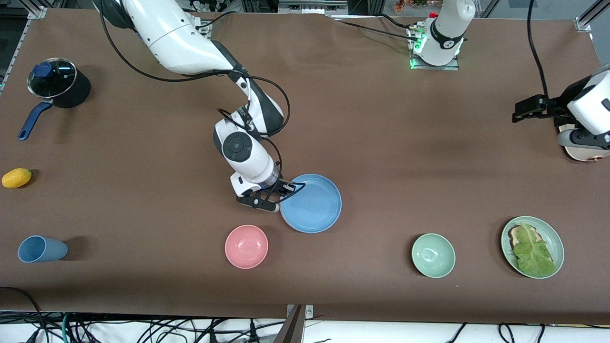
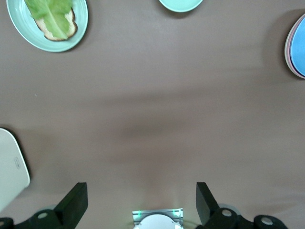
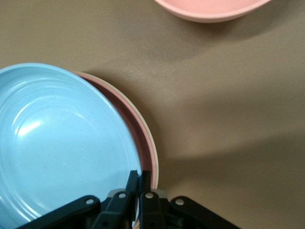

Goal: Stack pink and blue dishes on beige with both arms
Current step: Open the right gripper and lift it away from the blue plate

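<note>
Along the edge nearest the front camera sit a blue cup (image 1: 40, 249) on its side, a pink bowl (image 1: 246, 246), a green bowl (image 1: 433, 255) and a green plate (image 1: 556, 238) carrying toast and lettuce. None of them belongs to the job.

At about one o'clock from the pink bowl is the stack. The blue plate (image 1: 312, 205) lies on the pink plate (image 3: 135, 126), with a sliver of the beige plate (image 3: 151, 143) showing beneath. The right gripper (image 1: 284, 189) has its fingers pinched narrow on the blue plate's rim at about ten o'clock. I'd guess it grips the edge so the plate can be set down flat and centred; it looks slightly offset.

The left gripper (image 1: 526, 108) waits over bare table at its own end, spread wide and holding nothing, beside a cream toaster (image 2: 9, 171).

Farthest off, at the right arm's end, stands a lidded pot (image 1: 57, 81).

I can read no writing anywhere.
</note>
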Controlling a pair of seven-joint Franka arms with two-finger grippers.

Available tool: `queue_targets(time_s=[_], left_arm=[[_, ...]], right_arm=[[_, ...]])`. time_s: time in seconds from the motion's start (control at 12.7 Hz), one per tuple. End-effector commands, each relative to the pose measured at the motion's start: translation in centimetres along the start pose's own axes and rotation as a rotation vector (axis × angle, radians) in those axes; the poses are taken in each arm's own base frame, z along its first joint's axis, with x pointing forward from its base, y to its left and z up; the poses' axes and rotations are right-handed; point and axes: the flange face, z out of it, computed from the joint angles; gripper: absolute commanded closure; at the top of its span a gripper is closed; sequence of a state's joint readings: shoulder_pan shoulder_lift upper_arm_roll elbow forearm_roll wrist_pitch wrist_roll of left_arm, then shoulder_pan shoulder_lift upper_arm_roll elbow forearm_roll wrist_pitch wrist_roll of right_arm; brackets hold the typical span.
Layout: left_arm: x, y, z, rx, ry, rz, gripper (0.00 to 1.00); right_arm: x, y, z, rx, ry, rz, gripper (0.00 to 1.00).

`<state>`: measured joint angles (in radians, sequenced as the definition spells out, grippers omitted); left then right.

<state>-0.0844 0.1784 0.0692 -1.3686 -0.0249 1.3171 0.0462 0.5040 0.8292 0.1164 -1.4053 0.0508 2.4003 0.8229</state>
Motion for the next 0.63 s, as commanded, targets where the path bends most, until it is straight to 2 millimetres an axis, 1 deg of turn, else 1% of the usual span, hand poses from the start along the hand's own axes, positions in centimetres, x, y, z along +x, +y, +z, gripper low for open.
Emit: queue_targets(time_s=[0.0, 0.08, 0.16, 0.24, 0.31, 0.39, 0.47, 0.55], left_arm=[[-1.5, 0.9, 0.8, 0.016, -0.026, -0.014, 0.0], [-1.8, 0.9, 1.1, 0.015, -0.033, -0.012, 0.0], [-2.3, 0.9, 1.1, 0.014, -0.032, -0.014, 0.0], [-2.9, 0.8, 1.1, 0.008, -0.03, -0.013, 0.0], [-3.2, 0.9, 1.5, -0.011, -0.039, -0.007, 0.0], [-3.2, 0.7, 2.6, -0.021, -0.057, -0.01, 0.0], [-3.0, 0.3, 3.2, -0.023, -0.055, -0.011, 0.0], [-3.3, 0.2, 2.9, -0.022, -0.038, -0.009, 0.0]], right_arm=[[0.1, -0.7, 0.3, -0.002, 0.023, -0.005, 1.0], [0.1, -0.7, 0.1, -0.001, 0.024, -0.007, 1.0], [0.2, -0.7, 0.2, -0.004, 0.023, -0.006, 0.97], [0.3, -0.6, 0.0, -0.006, 0.023, -0.009, 0.69], [0.4, -0.6, -0.2, -0.005, 0.025, -0.009, 0.45], [0.5, -0.4, -0.4, -0.015, 0.023, -0.008, 0.26], [0.8, 0.0, -0.5, -0.038, 0.025, -0.011, 0.15], [1.0, 0.2, -0.9, -0.055, 0.027, -0.023, 0.02]])
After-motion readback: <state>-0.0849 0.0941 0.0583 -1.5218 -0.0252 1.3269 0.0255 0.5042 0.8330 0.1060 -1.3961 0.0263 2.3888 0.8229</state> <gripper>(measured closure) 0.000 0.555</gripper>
